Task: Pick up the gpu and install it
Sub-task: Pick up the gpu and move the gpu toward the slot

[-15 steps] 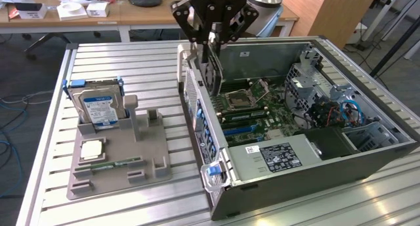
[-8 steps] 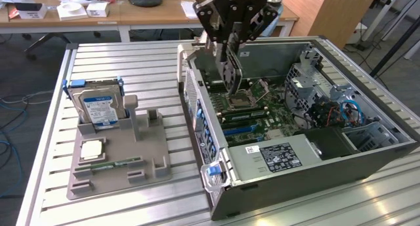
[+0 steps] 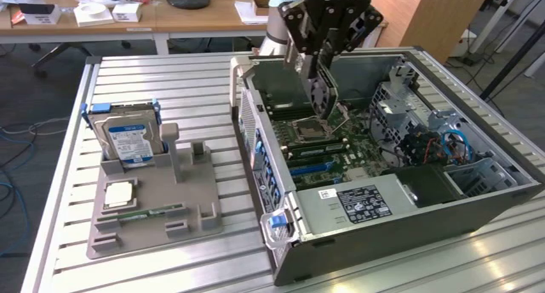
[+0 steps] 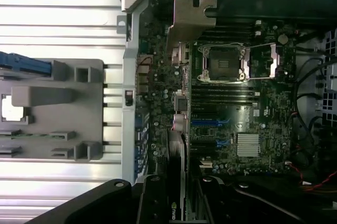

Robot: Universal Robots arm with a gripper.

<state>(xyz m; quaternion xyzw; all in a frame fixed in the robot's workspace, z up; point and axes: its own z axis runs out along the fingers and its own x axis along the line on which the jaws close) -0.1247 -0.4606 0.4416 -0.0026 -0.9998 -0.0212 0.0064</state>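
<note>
My gripper (image 3: 317, 63) hangs over the open computer case (image 3: 477, 213), shut on the gpu (image 3: 322, 92). The dark card hangs on edge below the fingers, above the motherboard (image 3: 328, 152) beside the CPU socket (image 3: 307, 130). In the wrist view I look down the card's edge (image 4: 179, 166), with its pale metal bracket (image 4: 192, 16) at the far end over the board near the case's rear wall. The gripper (image 4: 179, 205) clamps the card from both sides. Blue expansion slots (image 4: 210, 123) lie on the board beside the card.
On the slotted metal table (image 3: 170, 82), at the exterior view's left, a grey fixture (image 3: 157, 197) carries a hard drive (image 3: 127, 136), a CPU chip (image 3: 119, 194) and a green memory stick (image 3: 145, 212). Drive cages and cables (image 3: 434, 143) crowd the case's far side.
</note>
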